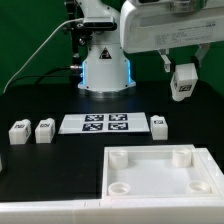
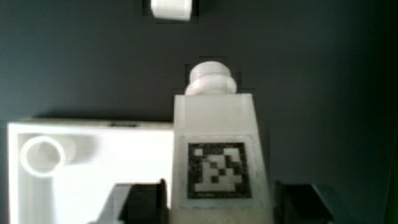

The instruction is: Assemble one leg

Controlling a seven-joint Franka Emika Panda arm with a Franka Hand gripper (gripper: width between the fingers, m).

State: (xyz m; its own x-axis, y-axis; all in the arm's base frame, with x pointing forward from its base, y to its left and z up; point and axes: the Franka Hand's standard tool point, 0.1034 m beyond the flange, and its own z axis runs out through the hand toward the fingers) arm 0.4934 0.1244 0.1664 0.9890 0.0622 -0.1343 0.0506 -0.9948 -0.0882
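My gripper (image 1: 183, 72) is shut on a leg (image 1: 182, 83), a small white block with a black-and-white marker tag, and holds it in the air at the exterior view's right, well above the table. In the wrist view the held leg (image 2: 217, 140) stands between my dark fingers (image 2: 137, 203), its round peg end pointing away. The large white square tray-like piece (image 1: 155, 172) with round corner sockets lies at the front right; one of its corners with a socket (image 2: 45, 153) shows in the wrist view. Three more legs lie on the table: two at the left (image 1: 19, 131) (image 1: 44, 130), one right of the marker board (image 1: 158, 124).
The marker board (image 1: 106, 123) lies flat at the table's middle. The arm's base (image 1: 105, 70) stands behind it. Another white leg end (image 2: 171, 8) shows far off in the wrist view. A white rim runs along the table's front edge (image 1: 40, 212).
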